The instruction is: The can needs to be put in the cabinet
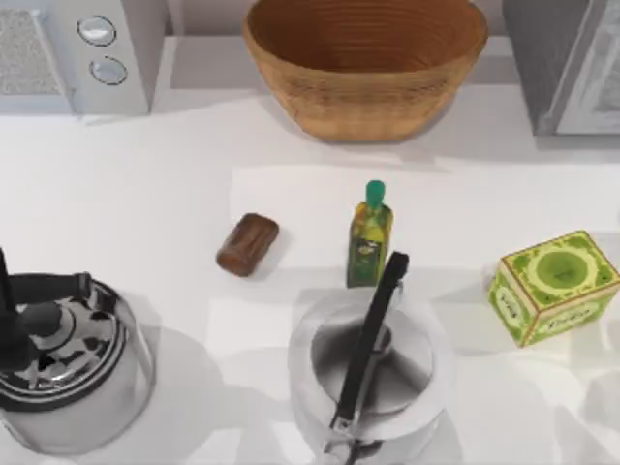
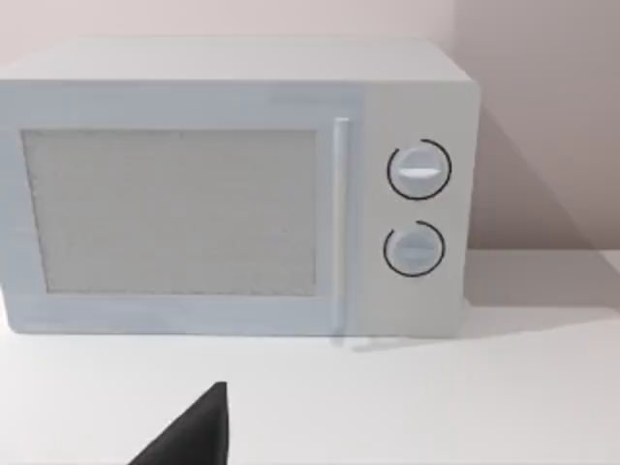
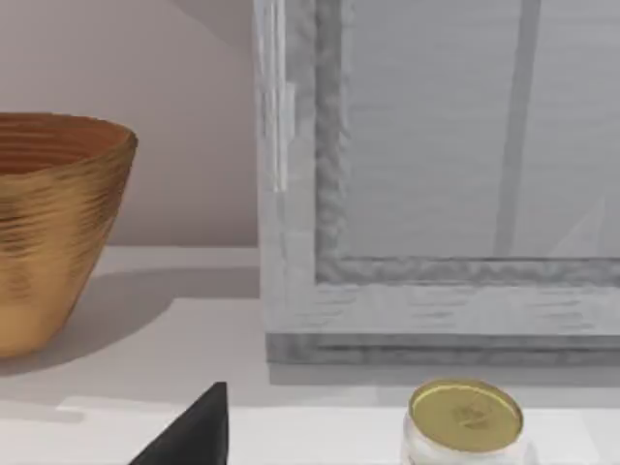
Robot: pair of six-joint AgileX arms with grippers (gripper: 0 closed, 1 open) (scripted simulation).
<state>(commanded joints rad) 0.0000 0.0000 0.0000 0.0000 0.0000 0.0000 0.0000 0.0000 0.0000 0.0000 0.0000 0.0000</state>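
The can, a small gold-lidded cylinder, stands upright on the white table before the cabinet, with nothing touching it. The cabinet stands at the back right corner, grey and speckled; its pale framed door looks shut in the right wrist view. A dark piece of my right gripper pokes into that view, facing the cabinet from a distance. A dark piece of my left gripper shows in the left wrist view, facing the white appliance. Neither is touching the can.
A white microwave with two knobs is at the back left, a wicker basket at the back centre. A green-capped oil bottle, a green box, a steel kettle and another steel kettle surround a small dark-brown object. The gold-lidded can stands before the cabinet.
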